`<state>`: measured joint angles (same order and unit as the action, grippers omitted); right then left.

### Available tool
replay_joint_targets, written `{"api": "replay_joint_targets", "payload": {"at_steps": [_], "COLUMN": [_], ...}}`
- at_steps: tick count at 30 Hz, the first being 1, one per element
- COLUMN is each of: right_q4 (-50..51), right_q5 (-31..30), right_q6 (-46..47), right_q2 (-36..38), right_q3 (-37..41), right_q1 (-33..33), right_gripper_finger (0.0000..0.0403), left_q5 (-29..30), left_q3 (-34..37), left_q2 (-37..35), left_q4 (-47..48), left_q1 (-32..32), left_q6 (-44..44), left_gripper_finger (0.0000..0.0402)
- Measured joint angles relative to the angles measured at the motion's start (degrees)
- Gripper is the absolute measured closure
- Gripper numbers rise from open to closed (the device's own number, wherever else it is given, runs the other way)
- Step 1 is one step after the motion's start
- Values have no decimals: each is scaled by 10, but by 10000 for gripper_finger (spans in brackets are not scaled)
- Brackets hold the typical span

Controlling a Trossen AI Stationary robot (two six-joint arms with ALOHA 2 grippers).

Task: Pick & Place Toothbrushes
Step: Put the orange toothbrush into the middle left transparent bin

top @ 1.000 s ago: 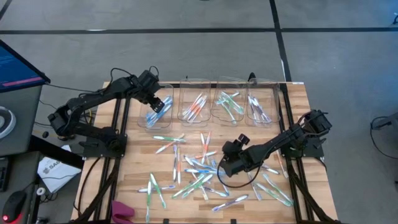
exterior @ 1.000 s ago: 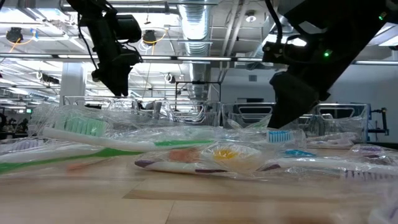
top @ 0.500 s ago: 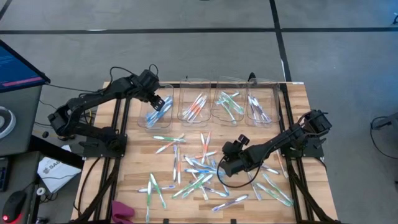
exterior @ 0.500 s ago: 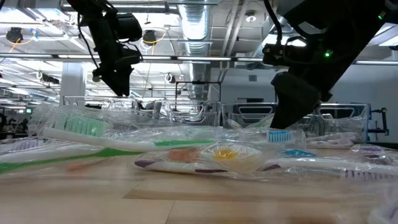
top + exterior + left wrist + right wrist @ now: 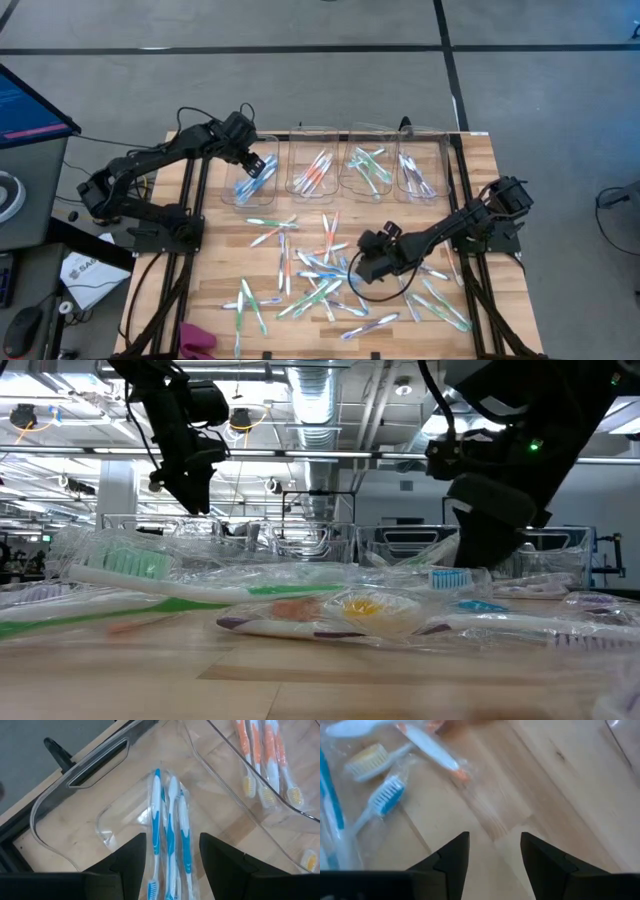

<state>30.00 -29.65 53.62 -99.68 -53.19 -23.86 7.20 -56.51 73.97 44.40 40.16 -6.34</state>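
Left gripper (image 5: 262, 166) jaws apart, empty, above blue toothbrushes (image 5: 170, 840) in leftmost bin (image 5: 228, 196), right gripper (image 5: 357, 268) jaws apart, empty, low over loose toothbrushes (image 5: 310, 275) at table (image 5: 480, 180) centre, no legible writing.

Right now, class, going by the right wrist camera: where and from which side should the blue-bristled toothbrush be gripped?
Probably on the slim handle just behind the head of the blue-bristled toothbrush, coming straight down with the fingers across it. It lies flat on the table, so only its long sides offer a pinch. The right gripper is open beside it.
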Motion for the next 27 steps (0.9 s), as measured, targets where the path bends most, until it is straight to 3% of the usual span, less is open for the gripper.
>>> {"api": "replay_joint_targets", "payload": {"at_steps": [21, 27], "right_q4": [68, 184], "right_q5": [14, 15], "right_q6": [-61, -39], "right_q2": [5, 5], "right_q3": [0, -44], "right_q1": [16, 33], "right_gripper_finger": [304, 358], "left_q5": [0, 0], "left_q3": [0, 0], "left_q2": [0, -3], "left_q4": [-5, -6], "left_q1": [-4, -4], "left_q6": [0, 26], "left_gripper_finger": [222, 222]}}
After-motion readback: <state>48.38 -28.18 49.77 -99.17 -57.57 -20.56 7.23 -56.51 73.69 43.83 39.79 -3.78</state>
